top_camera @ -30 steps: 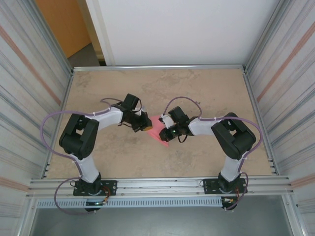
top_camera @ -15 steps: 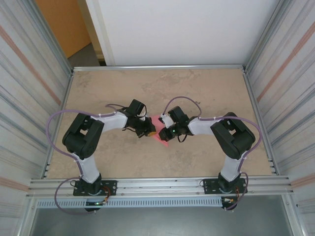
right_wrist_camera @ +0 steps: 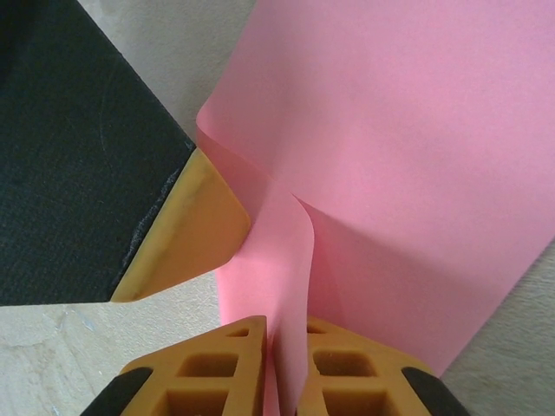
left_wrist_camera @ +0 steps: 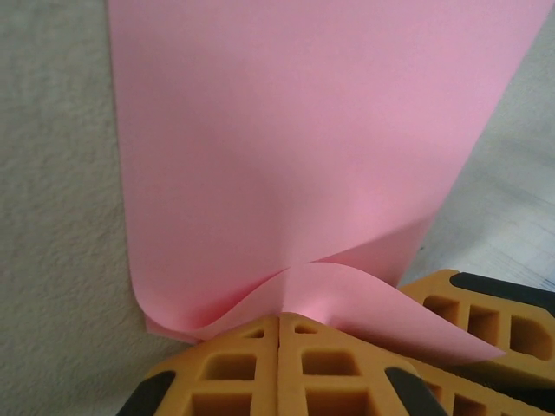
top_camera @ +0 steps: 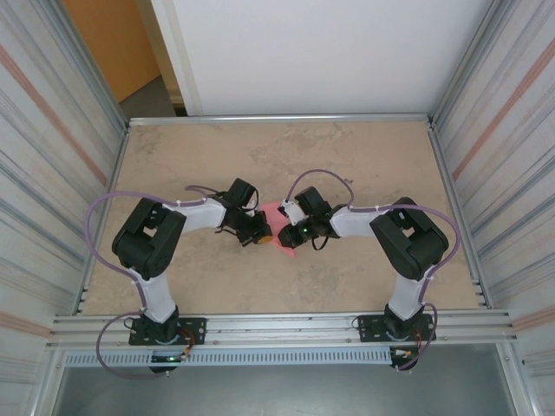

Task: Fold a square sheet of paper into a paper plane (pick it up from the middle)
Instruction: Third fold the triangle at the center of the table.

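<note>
Since 1 second ago my left gripper (left_wrist_camera: 279, 321) slid toward my right gripper (right_wrist_camera: 282, 334); the left is clamped on the square sheet of paper (left_wrist_camera: 303, 156) bunched between them, the right still partly open around it.

Your tabletop (top_camera: 364, 156) is a beige, mottled, stone-look surface, evenly lit, with only soft shadows on it. A thin aluminium rail (top_camera: 286, 118) closes its far edge. A double aluminium rail (top_camera: 286, 328) runs along the near edge, with a slotted white strip (top_camera: 286, 356) just below it. To your left (top_camera: 43, 139) and right (top_camera: 512, 113) stand pale ribbed side panels with faint reddish stripes. Beyond the far rail you see a white wall (top_camera: 321, 52), an orange panel (top_camera: 108, 39) at the top left, and a strip of grey floor (top_camera: 152, 100) between them.
</note>
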